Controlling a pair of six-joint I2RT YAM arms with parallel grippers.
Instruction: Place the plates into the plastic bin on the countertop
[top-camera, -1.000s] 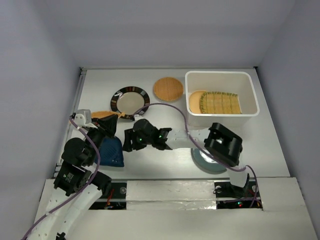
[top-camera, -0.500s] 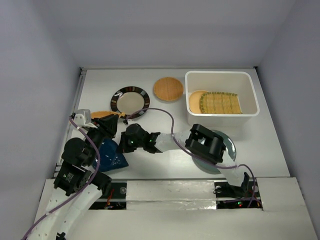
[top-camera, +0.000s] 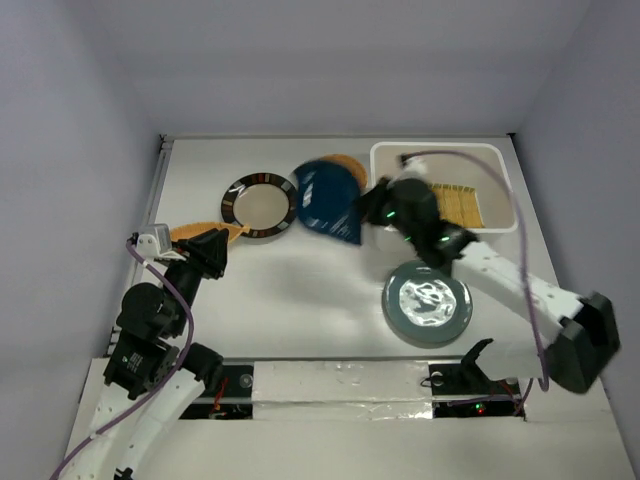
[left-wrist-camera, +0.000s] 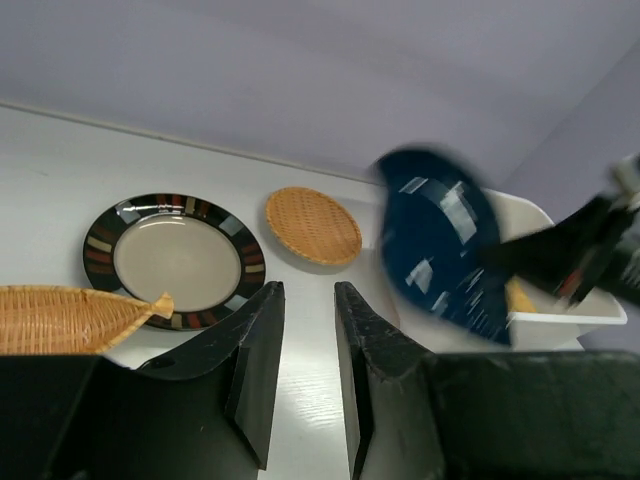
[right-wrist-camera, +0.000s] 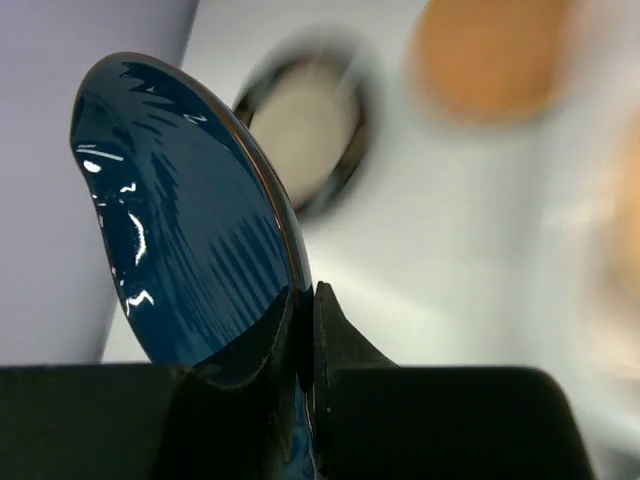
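Note:
My right gripper (top-camera: 372, 207) is shut on the edge of a glossy blue leaf-shaped dish (top-camera: 329, 198), which it holds tilted in the air just left of the white plastic bin (top-camera: 509, 190). In the right wrist view the fingertips (right-wrist-camera: 330, 300) pinch the dish (right-wrist-camera: 180, 230) by its rim. A yellow-green slatted plate (top-camera: 462, 205) lies in the bin. On the countertop (top-camera: 300, 290) are a black-rimmed plate (top-camera: 260, 205), a woven tan plate (top-camera: 347, 162) partly behind the blue dish, an orange leaf dish (top-camera: 195, 233) and a teal plate (top-camera: 427, 303). My left gripper (left-wrist-camera: 305, 300) hovers near the orange dish, slightly open and empty.
Pale walls close in the countertop at the back and both sides. The right arm stretches diagonally across the bin's near-left corner and above the teal plate. A cable loops over the bin's back rim.
The right gripper shut on the blue dish at the near left, lifted it and swung it right and back towards the bin. The left gripper stayed above the countertop and opened a little.

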